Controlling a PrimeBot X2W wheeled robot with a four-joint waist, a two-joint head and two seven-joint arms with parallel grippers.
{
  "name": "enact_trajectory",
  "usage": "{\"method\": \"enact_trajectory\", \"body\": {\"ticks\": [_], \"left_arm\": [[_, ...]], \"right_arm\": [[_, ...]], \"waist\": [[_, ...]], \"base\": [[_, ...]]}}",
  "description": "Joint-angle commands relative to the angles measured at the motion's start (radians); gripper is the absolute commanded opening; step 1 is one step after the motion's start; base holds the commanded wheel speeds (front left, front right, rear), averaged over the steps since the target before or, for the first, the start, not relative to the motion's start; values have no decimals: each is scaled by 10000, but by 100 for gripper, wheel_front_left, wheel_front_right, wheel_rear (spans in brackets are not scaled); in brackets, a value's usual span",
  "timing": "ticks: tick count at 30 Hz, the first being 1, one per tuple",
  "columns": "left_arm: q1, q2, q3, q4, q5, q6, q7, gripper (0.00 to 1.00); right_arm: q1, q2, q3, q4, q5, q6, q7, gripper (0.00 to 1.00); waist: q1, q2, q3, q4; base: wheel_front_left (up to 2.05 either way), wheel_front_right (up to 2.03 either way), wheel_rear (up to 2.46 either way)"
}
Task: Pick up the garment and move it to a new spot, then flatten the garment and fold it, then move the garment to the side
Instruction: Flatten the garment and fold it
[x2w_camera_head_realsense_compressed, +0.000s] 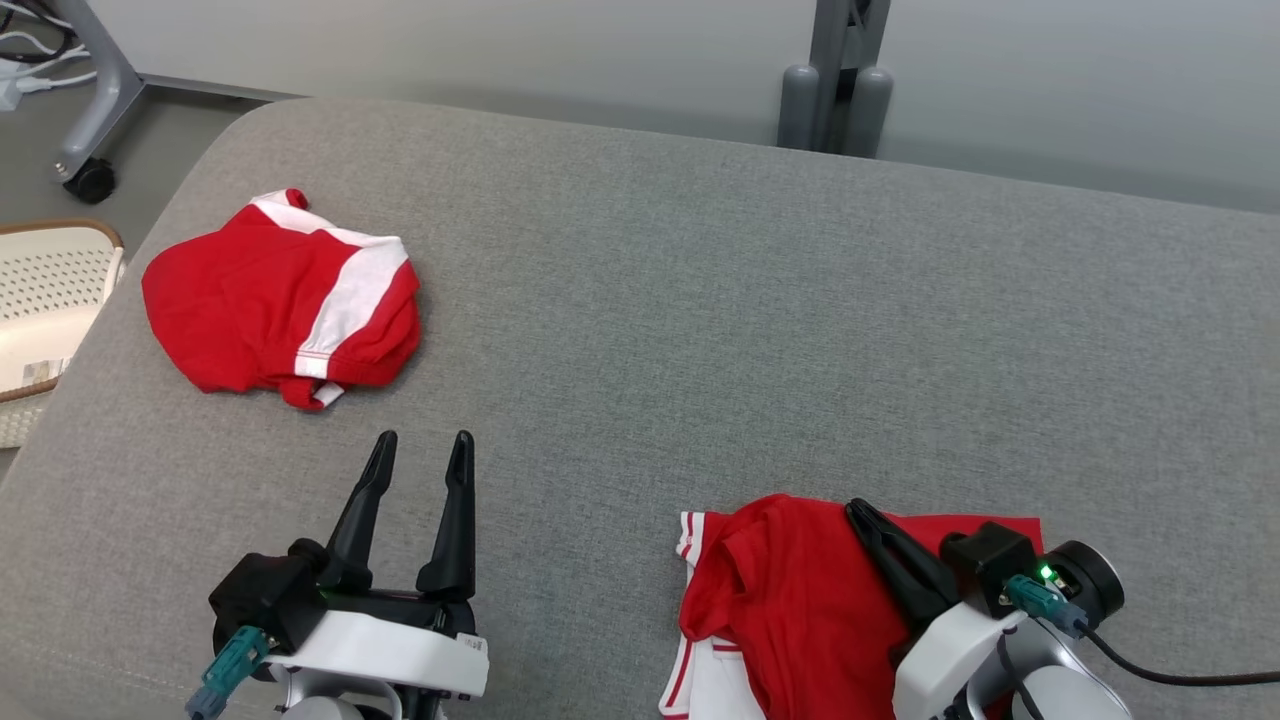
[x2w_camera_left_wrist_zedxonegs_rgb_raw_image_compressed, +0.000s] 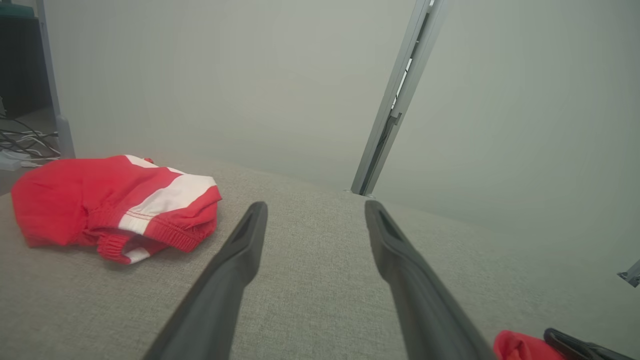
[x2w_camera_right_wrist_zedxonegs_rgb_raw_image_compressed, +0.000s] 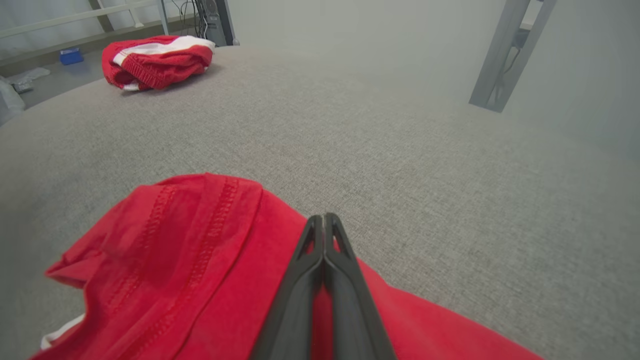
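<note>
Here, garment (x2w_camera_head_realsense_compressed: 780, 590) lies beneath right end effector (x2w_camera_head_realsense_compressed: 857, 512).

Wide grey woven cushion (x2w_camera_head_realsense_compressed: 700, 300), its far left corner rounded. Behind it is a plain pale grey-green wall (x2w_camera_head_realsense_compressed: 500, 40). A grey metal upright (x2w_camera_head_realsense_compressed: 835, 70) stands against the wall, two rounded stubs at its foot. To the left: grey floor (x2w_camera_head_realsense_compressed: 30, 170), frame leg on a black caster (x2w_camera_head_realsense_compressed: 88, 182), loose cables (x2w_camera_left_wrist_zedxonegs_rgb_raw_image_compressed: 25, 142), white perforated basket (x2w_camera_head_realsense_compressed: 50, 290). Light soft and even.
</note>
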Motion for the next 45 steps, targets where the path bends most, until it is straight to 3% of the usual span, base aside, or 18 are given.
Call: {"method": "enact_trajectory", "body": {"ticks": [1,14,23,45], "left_arm": [[-173,40,7,9,-76,48,-21,100],[-218,40,-138,-6,-216,140,-21,100],[-242,42,-218,-17,-309,168,-21,100],[-43,40,-369,108,-415,232,-21,100]], "right_arm": [[-147,-146,159,155,207,-3,75,0],[-778,-563,1518,1030,1528,-3,289,0],[-1116,-647,2178,875,2067,-3,10,0],[-1737,-546,3102,842,2075,-3,-47,0]], "waist": [[0,0,97,154],[0,0,231,595],[0,0,337,727],[0,0,117,1206]], "base": [[0,0,0],[0,0,0],[0,0,0],[0,0,0]]}}
